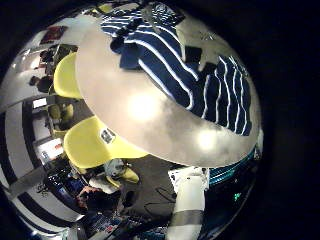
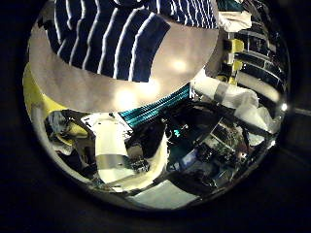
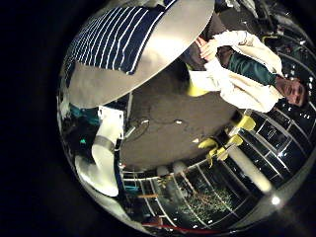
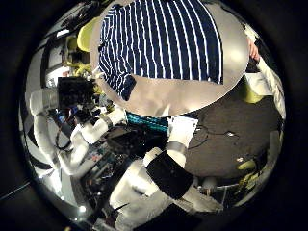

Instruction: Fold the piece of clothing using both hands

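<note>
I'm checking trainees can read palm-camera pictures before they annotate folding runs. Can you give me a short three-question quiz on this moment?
1. True or false: the garment covers the whole top of the table.
2. What does the garment lie on? A) a round table B) a chair seat C) the floor
3. In one word, what pattern does the garment have?

Key: 1 false, as much of the table top shows bare beside it. 2 A. 3 stripes.
</note>
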You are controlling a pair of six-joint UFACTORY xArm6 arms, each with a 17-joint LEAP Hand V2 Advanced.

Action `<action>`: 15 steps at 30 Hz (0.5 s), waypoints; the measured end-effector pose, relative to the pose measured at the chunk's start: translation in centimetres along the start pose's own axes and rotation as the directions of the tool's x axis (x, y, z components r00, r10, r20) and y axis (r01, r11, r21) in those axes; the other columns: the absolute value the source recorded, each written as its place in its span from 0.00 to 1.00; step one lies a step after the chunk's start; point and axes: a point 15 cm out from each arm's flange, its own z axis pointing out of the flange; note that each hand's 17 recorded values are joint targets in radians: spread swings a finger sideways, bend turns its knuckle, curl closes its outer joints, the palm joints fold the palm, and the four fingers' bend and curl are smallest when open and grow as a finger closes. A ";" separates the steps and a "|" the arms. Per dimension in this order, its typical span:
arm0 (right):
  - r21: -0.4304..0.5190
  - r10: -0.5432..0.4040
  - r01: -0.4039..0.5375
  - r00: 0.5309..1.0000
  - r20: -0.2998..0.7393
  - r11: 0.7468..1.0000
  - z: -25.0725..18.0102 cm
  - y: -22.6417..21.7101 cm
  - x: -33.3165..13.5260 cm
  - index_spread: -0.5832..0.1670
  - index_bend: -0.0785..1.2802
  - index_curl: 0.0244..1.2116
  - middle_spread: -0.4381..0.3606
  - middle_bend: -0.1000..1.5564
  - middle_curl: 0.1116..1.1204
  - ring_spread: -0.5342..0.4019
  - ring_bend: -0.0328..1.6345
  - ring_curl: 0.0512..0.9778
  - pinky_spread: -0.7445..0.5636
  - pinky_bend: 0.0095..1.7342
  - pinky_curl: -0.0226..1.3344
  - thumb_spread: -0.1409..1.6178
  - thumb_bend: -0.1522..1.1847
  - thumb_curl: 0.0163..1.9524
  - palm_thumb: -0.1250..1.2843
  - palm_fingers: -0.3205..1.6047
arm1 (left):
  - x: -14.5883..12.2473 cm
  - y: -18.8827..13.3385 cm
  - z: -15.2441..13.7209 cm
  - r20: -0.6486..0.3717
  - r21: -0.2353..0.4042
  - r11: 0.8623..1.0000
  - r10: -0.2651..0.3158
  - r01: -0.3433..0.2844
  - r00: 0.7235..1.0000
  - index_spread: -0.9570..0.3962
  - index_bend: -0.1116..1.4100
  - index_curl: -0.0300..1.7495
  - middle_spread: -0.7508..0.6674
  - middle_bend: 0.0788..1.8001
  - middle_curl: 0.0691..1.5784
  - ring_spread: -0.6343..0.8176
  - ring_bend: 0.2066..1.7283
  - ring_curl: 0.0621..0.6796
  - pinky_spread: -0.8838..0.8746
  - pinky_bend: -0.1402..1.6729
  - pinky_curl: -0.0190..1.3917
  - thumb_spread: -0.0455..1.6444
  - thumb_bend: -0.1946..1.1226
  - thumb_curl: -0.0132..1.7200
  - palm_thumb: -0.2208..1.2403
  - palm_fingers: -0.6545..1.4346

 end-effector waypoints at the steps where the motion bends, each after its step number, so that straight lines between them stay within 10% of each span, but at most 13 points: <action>1: 0.000 0.002 -0.002 1.000 0.001 1.000 0.0 0.0 0.0 0.31 0.18 0.22 0.63 0.17 0.21 0.79 0.29 0.20 0.82 0.28 0.23 0.83 0.10 0.12 0.38 0.19 | 0.0 0.0 0.5 0.008 0.000 1.000 0.005 -0.005 1.000 0.76 0.17 0.21 0.75 0.06 0.22 0.66 0.37 0.30 0.64 0.31 0.42 0.56 0.12 0.18 0.26 0.32; 15: -0.035 0.009 -0.008 1.000 0.011 0.999 -0.1 1.2 -0.5 0.32 0.18 0.24 0.63 0.17 0.20 0.79 0.28 0.20 0.84 0.26 0.23 0.82 0.10 0.12 0.39 0.20 | 0.4 -3.4 4.0 0.095 0.080 0.996 0.016 -0.024 0.995 0.80 0.17 0.17 0.71 0.11 0.22 0.64 0.39 0.28 0.66 0.34 0.37 0.53 0.13 0.19 0.28 0.37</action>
